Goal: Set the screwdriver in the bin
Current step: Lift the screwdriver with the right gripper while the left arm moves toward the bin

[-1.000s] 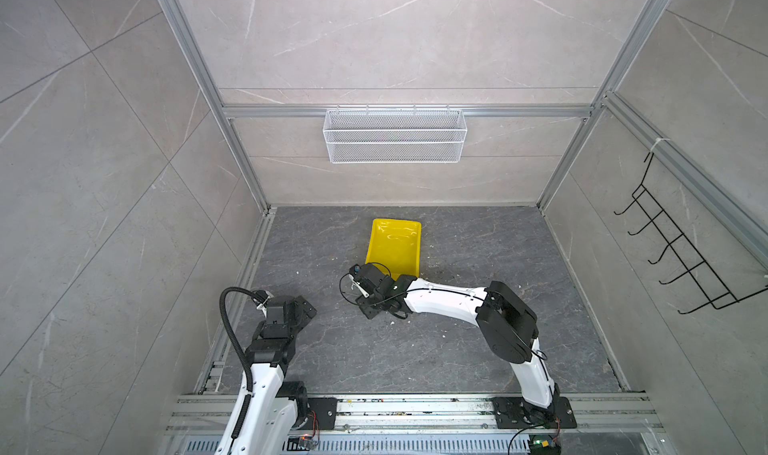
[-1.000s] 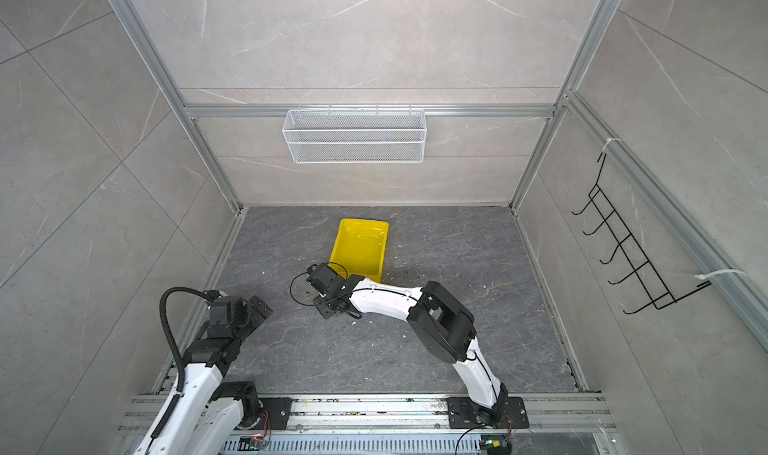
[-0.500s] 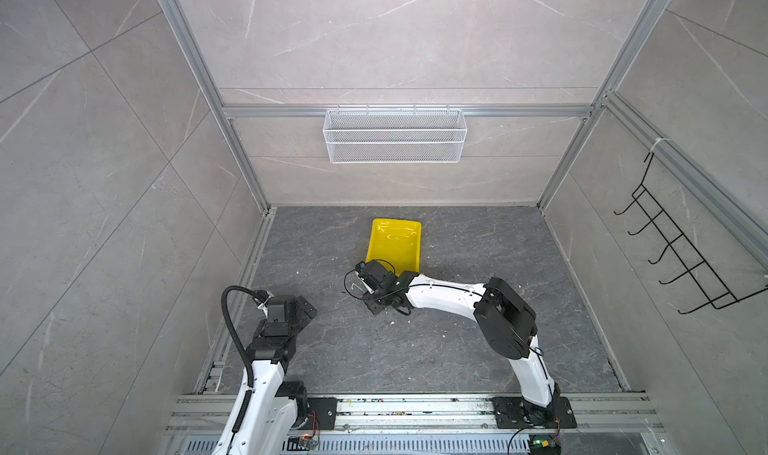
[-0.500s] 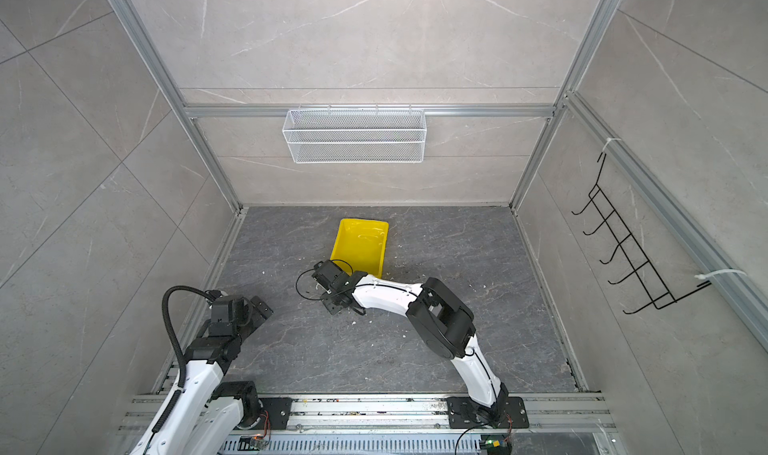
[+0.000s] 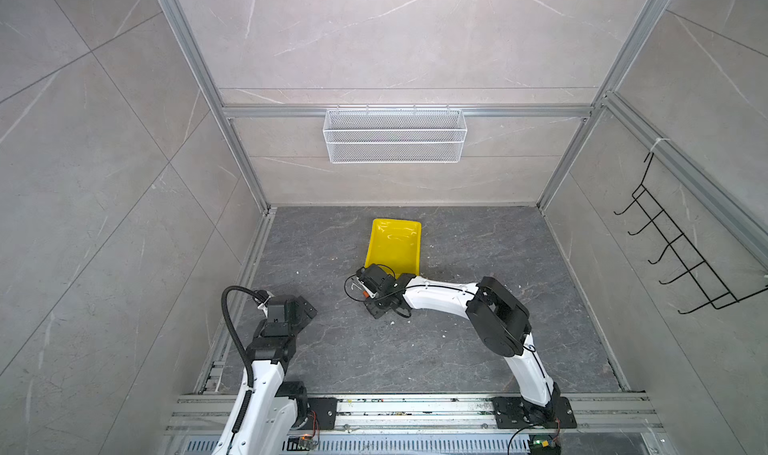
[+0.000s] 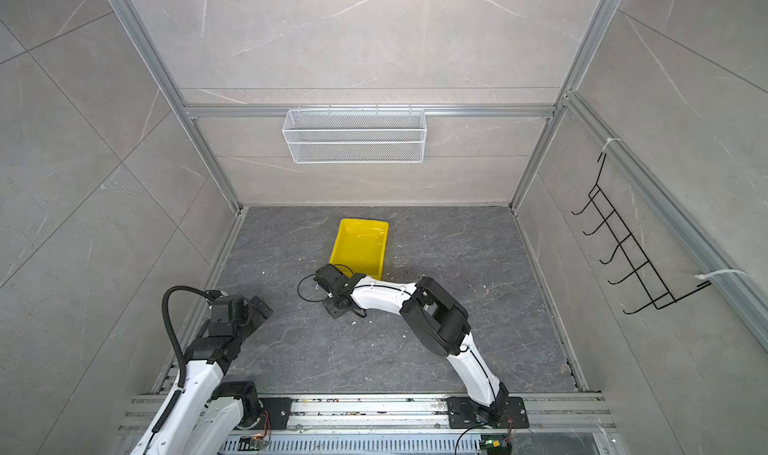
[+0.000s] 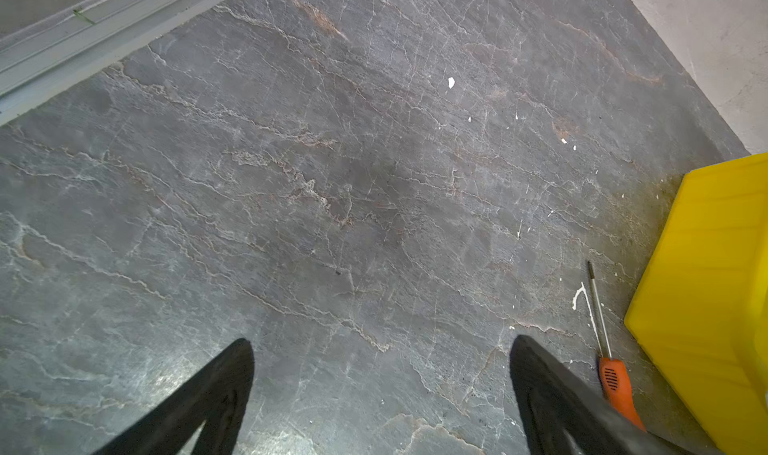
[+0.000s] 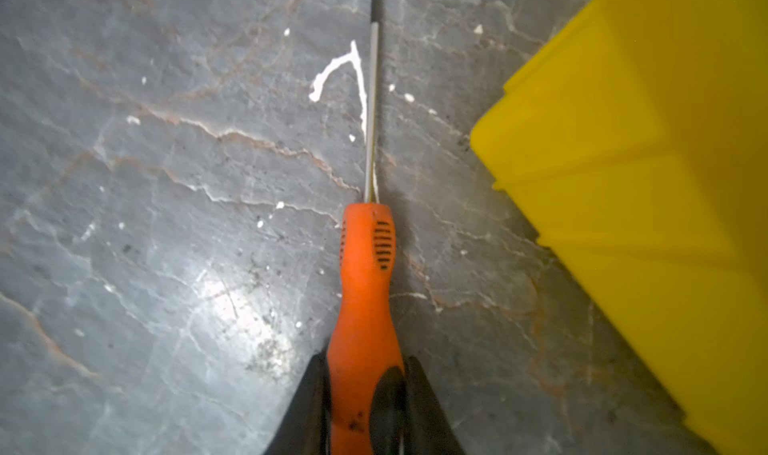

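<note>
The screwdriver [image 8: 365,282] has an orange handle and a thin metal shaft, and it lies along the grey floor just left of the bin's near corner. My right gripper [image 8: 365,360] is shut on the rear of its handle, one finger on each side. The bin [image 5: 395,241] is a yellow tray standing just behind the right gripper [image 5: 365,291] in both top views, and its outer wall [image 8: 644,183] fills one side of the right wrist view. My left gripper [image 7: 382,345] is open over bare floor, with the screwdriver [image 7: 614,384] and the bin [image 7: 715,286] off to one side.
A thin white bent scrap [image 8: 332,68] lies beside the screwdriver's shaft. A white wire mesh basket [image 5: 395,135] hangs on the back wall and a black hook rack [image 5: 681,257] on the right wall. Metal rails run along the floor's left edge [image 7: 83,29].
The right jaws have closed onto the screwdriver's handle, and the right wrist has shifted slightly toward the bin. The left arm has not moved.
</note>
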Robot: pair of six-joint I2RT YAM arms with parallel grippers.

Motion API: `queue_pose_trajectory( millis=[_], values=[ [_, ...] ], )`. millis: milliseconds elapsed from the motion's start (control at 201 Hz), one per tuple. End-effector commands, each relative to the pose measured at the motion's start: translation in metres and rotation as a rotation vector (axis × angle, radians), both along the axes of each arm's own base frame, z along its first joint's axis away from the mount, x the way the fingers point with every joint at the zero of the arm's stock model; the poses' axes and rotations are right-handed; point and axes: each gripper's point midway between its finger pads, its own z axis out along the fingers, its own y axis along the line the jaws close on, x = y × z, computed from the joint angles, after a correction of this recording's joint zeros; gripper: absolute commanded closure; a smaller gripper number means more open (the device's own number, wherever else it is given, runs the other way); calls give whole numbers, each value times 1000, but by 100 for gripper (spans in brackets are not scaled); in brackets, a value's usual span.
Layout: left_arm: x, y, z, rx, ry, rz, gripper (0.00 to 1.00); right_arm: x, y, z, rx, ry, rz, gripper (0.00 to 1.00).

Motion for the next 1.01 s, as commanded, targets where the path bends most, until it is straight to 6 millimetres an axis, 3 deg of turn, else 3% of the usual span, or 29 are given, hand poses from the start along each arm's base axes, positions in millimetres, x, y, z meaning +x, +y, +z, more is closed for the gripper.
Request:
queue_pose_trajectory(
  millis=[0, 110, 309, 403, 453, 528, 577, 647, 752, 891, 1001],
  values=[
    [8, -1, 8, 4, -39, -17, 2, -21, -8, -4, -50, 15, 31, 87],
    [13, -10, 9, -5, -50, -81, 3, -35, -19, 14, -41, 2, 29, 94],
    [36, -56, 17, -4, -113, -313, 0, -46, -57, 63, 72, -70, -96, 97],
    [44, -93, 24, 127, -103, -439, 0, -48, -74, 83, 121, -111, -163, 98],
    [48, -123, 30, 188, -122, -525, 0, -46, -86, 89, 128, -140, -217, 97],
    [54, -168, 35, 252, -135, -665, 0, -37, -116, 89, 83, -215, -344, 98],
    [59, -186, 35, 278, -113, -731, 0, -31, -133, 86, 53, -254, -416, 100],
    [63, -191, 28, 308, -56, -759, 0, -26, -145, 86, 41, -279, -469, 100],
    [65, -188, 24, 370, -37, -787, 0, -21, -145, 90, 54, -306, -497, 100],
    [58, -172, 21, 422, -70, -769, 0, -10, -134, 104, 117, -318, -533, 100],
    [54, -172, 23, 392, -116, -778, 0, 7, -122, 121, 219, -287, -598, 100]
  ],
)
